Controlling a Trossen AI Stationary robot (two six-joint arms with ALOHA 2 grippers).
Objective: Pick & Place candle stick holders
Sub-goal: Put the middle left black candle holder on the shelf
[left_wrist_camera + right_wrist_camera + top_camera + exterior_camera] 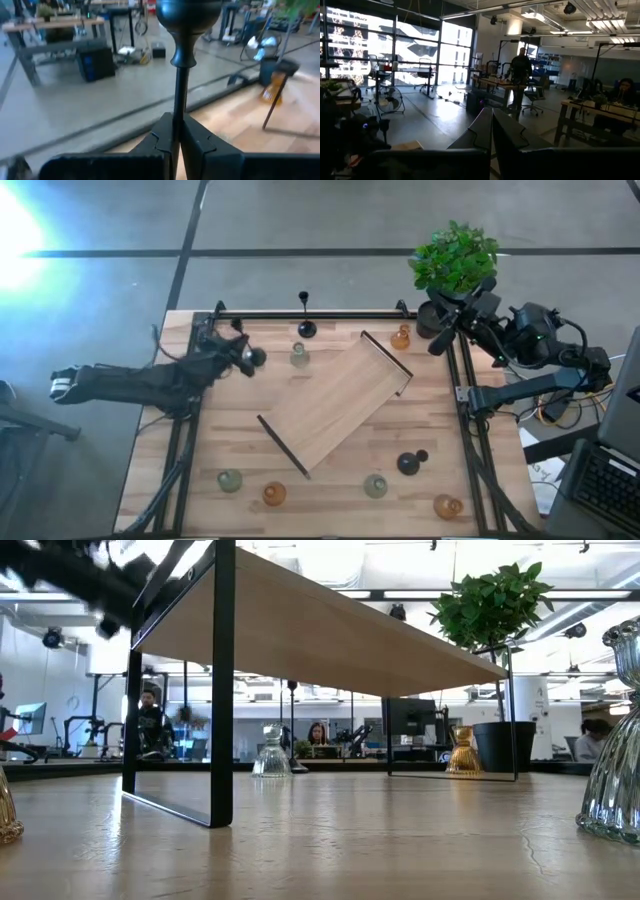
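Observation:
A black candle stick holder (pixel 186 30) with a thin stem and a rounded end is in my left gripper (pixel 176 132), which is shut on it at the table's far left (pixel 248 358). Another black one (pixel 305 328) stands on its round base at the far edge, and a third (pixel 410 463) sits near the front right. Squat glass holders stand on their bases around the table: pale (pixel 299 355), amber (pixel 401 337), green (pixel 230 480). My right gripper (pixel 491 127) is shut and holds nothing, raised by the plant at the far right (pixel 445 332). My left gripper pinches the black holder's thin stem (pixel 178 107) between its two fingers, which come nearly level from the table's left and lie across the stem. The rounded end (pixel 187 15) stands beyond the fingertips. The fingers hide the stem's other end. The holder is lifted off the table.
A low wooden shelf on black frames (pixel 335 405) lies slantwise across the table's middle. A potted green plant (pixel 455 258) stands at the far right corner. More glass holders line the near edge: green, amber (pixel 274 495), green (pixel 375 486), amber (pixel 447 506). People show in the room behind.

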